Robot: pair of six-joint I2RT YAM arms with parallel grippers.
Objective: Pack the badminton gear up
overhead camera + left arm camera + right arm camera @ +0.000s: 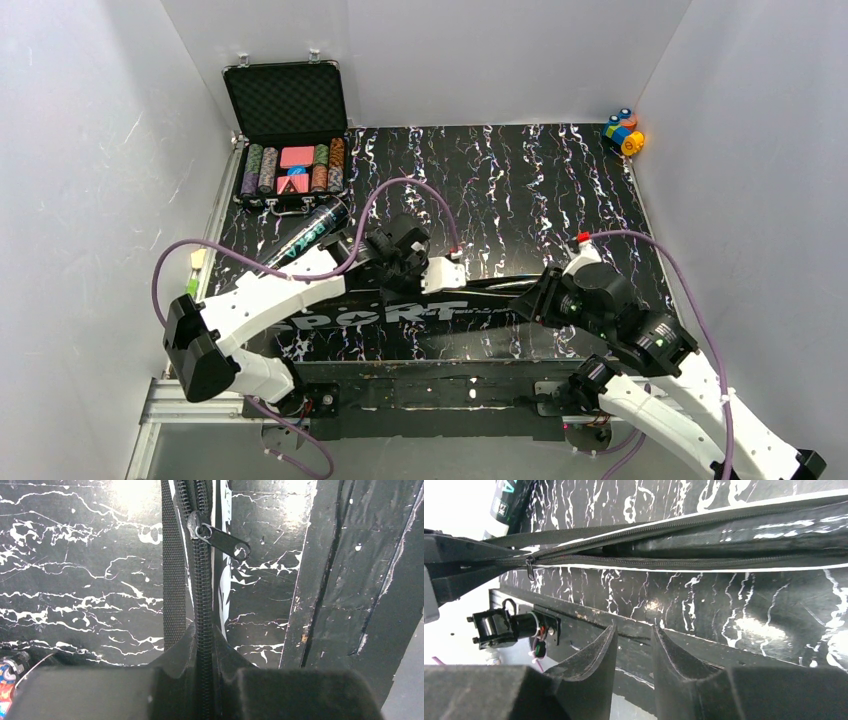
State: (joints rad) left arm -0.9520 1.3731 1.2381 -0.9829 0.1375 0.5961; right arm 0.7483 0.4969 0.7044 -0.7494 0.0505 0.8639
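L pincer [202, 652] clamped on zip edge of black SPORT bag [400, 312], which lies flat across near side of worktop [540, 180]. R pincer [634, 645] part-open, nothing between fingers, just beside bag; dark tube [312, 230] lies by poker case [290, 150].

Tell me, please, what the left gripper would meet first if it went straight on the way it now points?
Shut on the zip edge of the black racket-shaped bag, the left gripper would probably first meet the dark metal zip slider with its pull tab.
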